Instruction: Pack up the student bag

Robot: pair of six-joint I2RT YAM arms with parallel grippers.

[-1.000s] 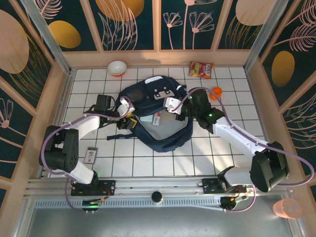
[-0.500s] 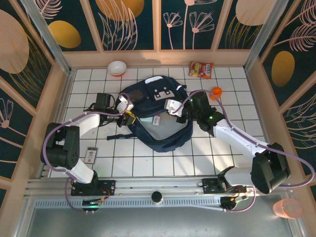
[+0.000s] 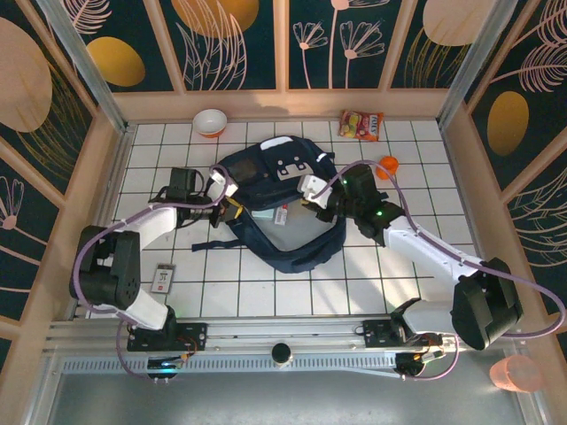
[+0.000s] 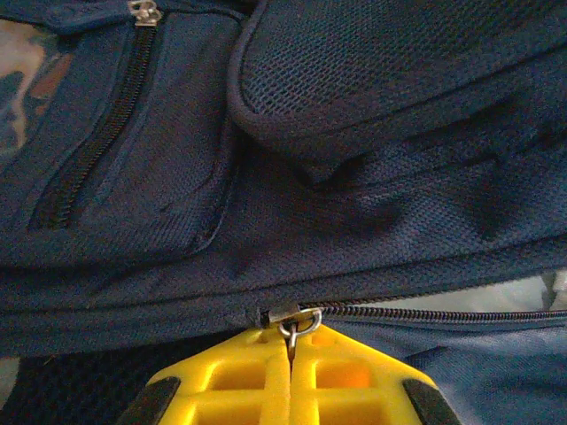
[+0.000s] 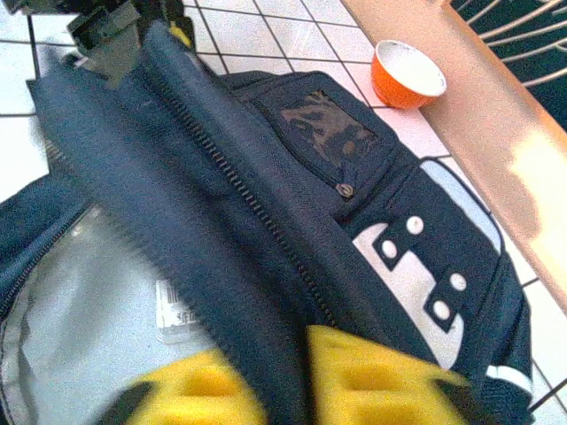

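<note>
**Student bag open at mid-surface, left end effector pinching its zip pull**

Your student bag (image 3: pixel 257 168) lies flat in the middle of the white tiled surface (image 3: pixel 266 283). Its grey buckle patch (image 3: pixel 288 166) is turned toward the far wall. The main compartment gapes toward the arms' side, showing pale lining. A flat labelled packet (image 3: pixel 282 215) lies inside that opening.

Your left end effector (image 4: pixel 291 359) sits at the bag's left edge. Its yellow fingers are pressed together, and the metal zip pull (image 4: pixel 299 323) is pinched between their tips. From the slider the zip teeth run off to the right along the navy mesh fabric.

Your right end effector (image 5: pixel 283 381) is at the bag's right side. One yellow finger stands on each side of the bag's zippered rim, with fabric between them. That wrist view is blurred, so you cannot tell whether the fingers clamp the rim or only straddle it.

Farther out, an orange bowl (image 3: pixel 210 121) stands near the far wall, left of the bag and apart from it. A snack packet (image 3: pixel 361 125) lies by the far wall to the right. A small orange object (image 3: pixel 387 166) sits just beyond the right arm, near the bag's right side. A small flat card-like pack (image 3: pixel 162 278) lies on the tiles beside the left arm, well apart from the bag.
</note>
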